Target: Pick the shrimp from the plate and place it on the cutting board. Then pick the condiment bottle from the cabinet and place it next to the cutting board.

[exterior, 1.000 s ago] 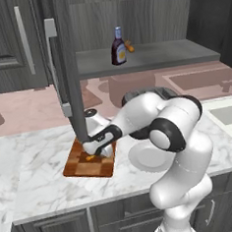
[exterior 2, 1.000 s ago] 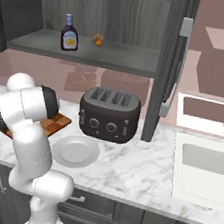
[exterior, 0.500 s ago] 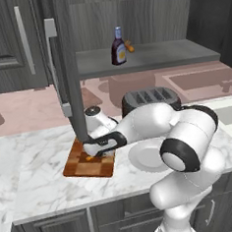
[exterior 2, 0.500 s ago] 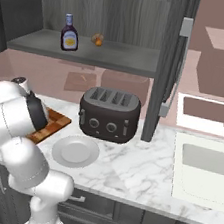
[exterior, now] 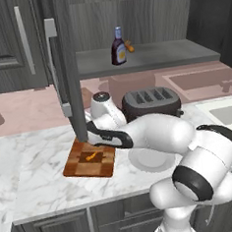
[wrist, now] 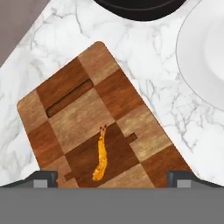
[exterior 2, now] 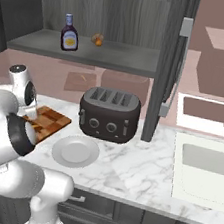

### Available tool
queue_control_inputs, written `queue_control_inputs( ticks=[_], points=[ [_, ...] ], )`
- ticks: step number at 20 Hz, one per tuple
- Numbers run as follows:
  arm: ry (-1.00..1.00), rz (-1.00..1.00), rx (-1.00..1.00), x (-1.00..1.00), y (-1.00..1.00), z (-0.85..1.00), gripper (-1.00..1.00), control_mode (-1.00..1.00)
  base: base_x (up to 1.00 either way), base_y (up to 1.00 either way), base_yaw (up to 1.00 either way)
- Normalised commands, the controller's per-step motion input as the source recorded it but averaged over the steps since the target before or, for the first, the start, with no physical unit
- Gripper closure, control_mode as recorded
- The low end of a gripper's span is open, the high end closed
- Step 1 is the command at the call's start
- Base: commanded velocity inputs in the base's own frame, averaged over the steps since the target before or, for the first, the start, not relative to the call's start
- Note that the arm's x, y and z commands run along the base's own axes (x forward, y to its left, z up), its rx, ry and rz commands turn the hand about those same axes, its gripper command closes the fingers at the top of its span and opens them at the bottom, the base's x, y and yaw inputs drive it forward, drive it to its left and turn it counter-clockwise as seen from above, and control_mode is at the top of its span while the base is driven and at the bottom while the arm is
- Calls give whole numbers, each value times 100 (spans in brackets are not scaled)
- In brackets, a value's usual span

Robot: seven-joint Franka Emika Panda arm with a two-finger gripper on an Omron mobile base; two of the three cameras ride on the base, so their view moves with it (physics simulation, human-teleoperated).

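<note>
Orange shrimp [wrist: 101, 159] lies on cutting board [wrist: 74, 113].

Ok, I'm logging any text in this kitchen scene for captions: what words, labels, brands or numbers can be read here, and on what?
No text can be read in these pictures.
The condiment bottle on the cabinet shelf bears a label: too small and blurred to read.
The toaster front has round knobs, no legible marks.
The cutting board, shrimp and plate: no writing.
</note>
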Motion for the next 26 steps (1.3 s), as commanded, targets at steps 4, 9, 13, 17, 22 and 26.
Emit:
queue_control_inputs(
  ticks=[4,9,13,17,22,26],
  points=[
    [-4,0,6,-5,-18,60,-100,-100,0,0,0],
    [-1,0,5,-7,-14,47,-100,-100,0,0,0],
    [-2,0,2,-16,-9,25,-100,-100,0,0,0],
    [-4,0,0,-28,-8,12,-100,-100,0,0,0],
    [-4,0,0,-47,-8,6,-100,-100,0,0,0],
    [-4,0,0,-62,-9,8,-100,-100,0,0,0]
  ],
)
